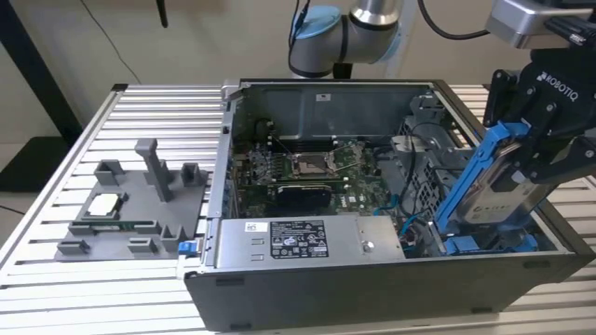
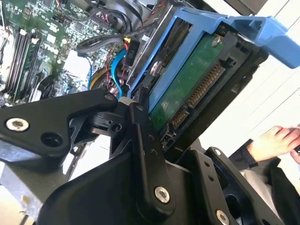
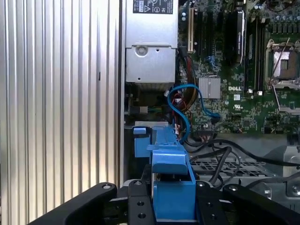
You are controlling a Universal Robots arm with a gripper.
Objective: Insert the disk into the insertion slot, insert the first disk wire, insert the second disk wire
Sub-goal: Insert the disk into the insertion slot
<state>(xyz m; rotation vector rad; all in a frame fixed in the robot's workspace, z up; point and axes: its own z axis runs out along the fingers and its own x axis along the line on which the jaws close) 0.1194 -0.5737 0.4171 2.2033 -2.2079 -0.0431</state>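
My gripper (image 1: 523, 162) is shut on the disk (image 1: 486, 202), a silver-grey drive in a bright blue carrier. The disk hangs steeply tilted over the open computer case (image 1: 373, 293) at the exterior view's right. Its lower end reaches down to the insertion slot (image 1: 489, 244), a dark bay with blue tabs inside the case. The second wrist view has the drive's green circuit board (image 2: 187, 89) and blue frame (image 2: 220, 23) between my black fingers (image 2: 143, 140). In the first wrist view the blue carrier (image 3: 171, 187) points toward the bay. A loose blue cable (image 3: 187, 110) curls beside the bay.
A grey labelled power-supply box (image 1: 308, 237) sits at the case's front, with the motherboard (image 1: 308, 167) behind it. A grey fixture tray (image 1: 130, 202) with parts lies on the slatted metal table (image 1: 56, 279). A person's hand (image 2: 272, 140) is beyond the case.
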